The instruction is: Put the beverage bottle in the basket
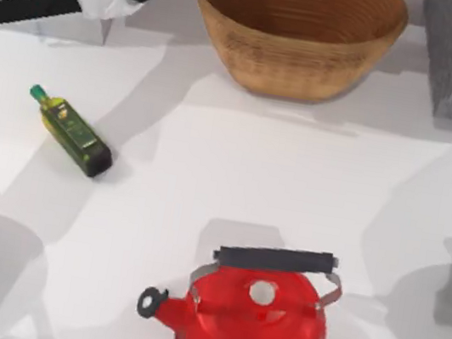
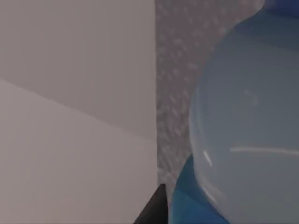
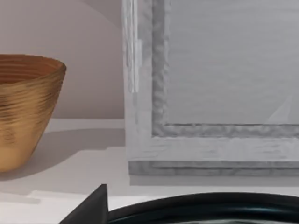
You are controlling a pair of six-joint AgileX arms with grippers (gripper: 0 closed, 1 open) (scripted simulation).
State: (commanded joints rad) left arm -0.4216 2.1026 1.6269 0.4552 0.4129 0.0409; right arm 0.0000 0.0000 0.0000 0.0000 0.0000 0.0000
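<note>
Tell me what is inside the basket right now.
In the top view the basket shows only bare ribbed coils inside; nothing lies on the visible part. The near wall hides a strip of its floor. The beverage bottle is close to the left wrist camera.

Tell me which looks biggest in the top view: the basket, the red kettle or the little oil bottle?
Biggest to smallest as they look in the top view:
1. basket
2. red kettle, close to the basket in spread and cut off by the picture's edge, so those two are unsure
3. oil bottle, plainly smallest
</note>
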